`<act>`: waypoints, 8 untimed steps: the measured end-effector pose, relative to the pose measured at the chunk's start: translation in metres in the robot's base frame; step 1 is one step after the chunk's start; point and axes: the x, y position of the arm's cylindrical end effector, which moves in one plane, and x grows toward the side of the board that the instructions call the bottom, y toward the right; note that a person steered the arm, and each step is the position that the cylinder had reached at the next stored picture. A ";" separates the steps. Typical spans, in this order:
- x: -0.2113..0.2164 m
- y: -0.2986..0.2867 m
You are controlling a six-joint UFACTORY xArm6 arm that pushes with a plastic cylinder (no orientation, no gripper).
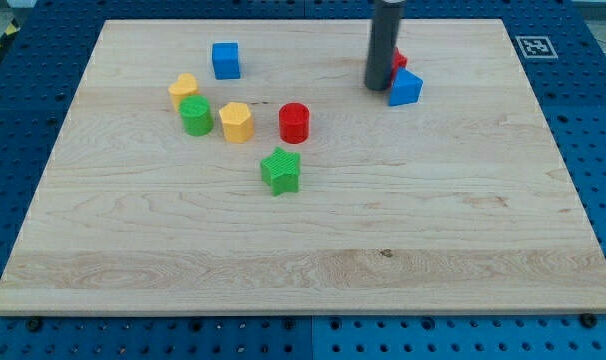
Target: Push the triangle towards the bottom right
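Entry, single camera view. Your rod comes down from the view's top edge, where its upper part is cut off, and my tip (379,87) sits on the wooden surface (313,260) near the top, right of centre. The tool is a plain rod with no opening parts, so it holds nothing; it only rests against things.

The blue triangle (406,88) lies just beside my tip, on its right and touching or nearly touching it; you cannot tell which from this angle. A red block (399,60) sits directly behind the triangle, toward the view's top. Most of it is hidden by the rod and the triangle, so its shape cannot be made out.

The other blocks are well apart from my tip, in the upper left part of the surface:
- blue cube (226,60), nearest the top
- yellow block (183,90), shape unclear, touching or just beside the green cylinder (195,116) below it
- second yellow block (236,122), roughly hexagonal, just right of the green cylinder
- red cylinder (295,122), right of that
- green star (281,170), lowest of the group

The surface's corners at the view's bottom are cut close by the frame. A printed marker (532,46) sits off the surface at the view's top right.
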 end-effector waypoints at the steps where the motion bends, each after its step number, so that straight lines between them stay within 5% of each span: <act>1: 0.000 0.047; 4: 0.000 0.110; 8: 0.000 0.071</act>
